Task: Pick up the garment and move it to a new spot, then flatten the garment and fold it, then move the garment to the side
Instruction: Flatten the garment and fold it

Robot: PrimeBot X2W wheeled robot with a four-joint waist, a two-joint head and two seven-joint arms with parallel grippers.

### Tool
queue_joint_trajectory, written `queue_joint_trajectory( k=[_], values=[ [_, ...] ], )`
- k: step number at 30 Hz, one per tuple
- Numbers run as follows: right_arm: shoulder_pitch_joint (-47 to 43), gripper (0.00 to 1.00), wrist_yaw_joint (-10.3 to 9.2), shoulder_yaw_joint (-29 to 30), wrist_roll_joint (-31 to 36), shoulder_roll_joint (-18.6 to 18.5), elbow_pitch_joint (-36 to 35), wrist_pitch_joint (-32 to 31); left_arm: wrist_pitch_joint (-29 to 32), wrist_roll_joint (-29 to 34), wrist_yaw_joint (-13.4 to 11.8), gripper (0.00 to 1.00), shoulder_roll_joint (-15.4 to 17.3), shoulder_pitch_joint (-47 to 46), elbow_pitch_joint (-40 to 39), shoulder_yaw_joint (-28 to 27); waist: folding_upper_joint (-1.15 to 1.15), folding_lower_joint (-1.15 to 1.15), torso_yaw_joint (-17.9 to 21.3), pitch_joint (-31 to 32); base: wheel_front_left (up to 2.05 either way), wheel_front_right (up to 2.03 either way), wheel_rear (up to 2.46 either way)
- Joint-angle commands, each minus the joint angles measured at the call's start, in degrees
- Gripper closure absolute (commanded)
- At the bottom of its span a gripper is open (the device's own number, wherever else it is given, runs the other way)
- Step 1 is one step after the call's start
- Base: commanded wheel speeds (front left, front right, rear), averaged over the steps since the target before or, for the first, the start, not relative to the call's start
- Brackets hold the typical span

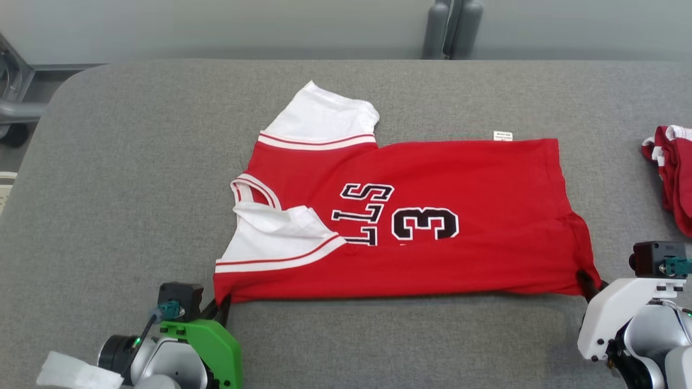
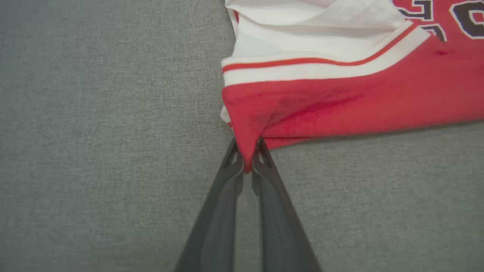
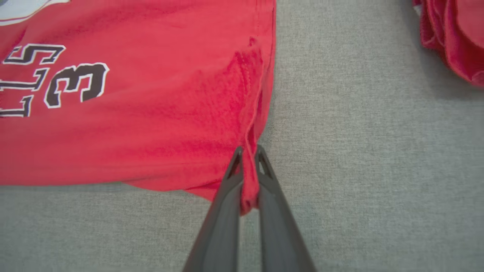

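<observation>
Garment (image 1: pixel 432 216): red jersey with white sleeves; you see it spread mid-desk (image 1: pixel 135 162), collar toward the robot's left, hem toward its right.
Left jaws: pinched tight on the near corner at the collar end.
Right jaws: pinched tight on the near hem corner.
Other cloth (image 1: pixel 676 173): red bundle at the desk's right edge, apart from the jersey.

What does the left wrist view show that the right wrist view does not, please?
Left wrist view: the left gripper shut on the red jersey at the corner below its white sleeve. Right wrist view: the right gripper shut on the jersey's hem corner, plus a second red garment at upper right. Both: the jersey's black lettering and the grey padded table.
</observation>
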State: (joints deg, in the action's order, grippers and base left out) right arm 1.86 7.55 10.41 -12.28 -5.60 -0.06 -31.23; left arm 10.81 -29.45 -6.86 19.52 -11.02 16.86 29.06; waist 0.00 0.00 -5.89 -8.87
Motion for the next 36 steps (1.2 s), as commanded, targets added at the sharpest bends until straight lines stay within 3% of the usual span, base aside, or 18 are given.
queue_joint_trajectory(
  k=[1, 10, 21, 22, 23, 24, 25, 30, 36],
  values=[
    [-1.83, 1.00, -0.13, 0.51, 0.01, 0.00, -1.25, -0.36, 0.40, 0.01, -1.14, 1.00, 0.98, 2.20, -1.53, -0.17, 0.00, 0.00, 0.55, 1.64, 0.00, 0.00, 0.00],
    [-6.68, 1.00, -0.13, 0.91, 0.72, 0.71, -2.51, -1.13, 0.90, -0.98, -5.51, 1.00, 1.52, 11.22, -7.03, 0.01, 0.00, 0.00, 1.43, 3.17, 0.00, 0.00, 0.00],
    [-8.08, 1.00, -0.13, 0.48, 2.96, 1.18, 1.88, 0.28, -0.17, -1.24, -7.99, 1.00, 0.91, 15.14, -7.88, 0.00, 0.00, 0.00, 2.18, 3.11, 0.00, 0.00, 0.00],
    [-7.75, 0.62, -0.13, 0.26, 3.07, 1.17, 2.35, 0.89, -0.38, -1.23, -8.08, 1.00, 0.85, 15.17, -7.69, -0.03, 0.00, 0.00, 2.22, 3.10, 0.00, 0.00, 0.00],
    [-7.54, 0.00, -0.13, 0.03, 3.09, 1.22, 2.86, 1.46, -0.99, -0.91, -8.30, 0.77, 0.82, 15.08, -7.50, -0.19, 0.00, 0.00, 2.25, 3.10, 0.00, 0.00, 0.00],
    [-7.40, 0.00, -0.13, -0.14, 2.76, 1.34, 3.29, 2.17, -1.38, -0.75, -8.72, 0.18, 0.72, 15.10, -7.14, -0.42, 0.00, 0.00, 2.26, 3.11, 0.00, 0.00, 0.00],
    [-7.16, 0.00, -0.12, -0.26, 2.36, 1.48, 3.69, 3.12, -1.73, -0.77, -9.08, 0.00, 0.64, 15.13, -6.77, -0.67, 0.00, 0.00, 2.26, 3.16, 0.00, 0.00, 0.00],
    [-6.70, 0.00, -0.11, -0.83, 1.78, 1.78, 5.29, 6.93, -4.34, -0.65, -10.00, 0.00, 0.10, 14.50, -6.11, -1.80, 0.00, 0.00, 1.97, 3.66, 0.00, 0.00, 0.00],
    [-6.13, 0.00, -0.11, -1.65, 1.29, 2.21, 6.17, 14.97, -12.88, -2.34, -10.23, 0.00, -1.55, 13.61, -6.31, -5.68, 0.00, 0.00, 1.49, 5.51, 0.00, 0.00, 0.00]
  ],
)
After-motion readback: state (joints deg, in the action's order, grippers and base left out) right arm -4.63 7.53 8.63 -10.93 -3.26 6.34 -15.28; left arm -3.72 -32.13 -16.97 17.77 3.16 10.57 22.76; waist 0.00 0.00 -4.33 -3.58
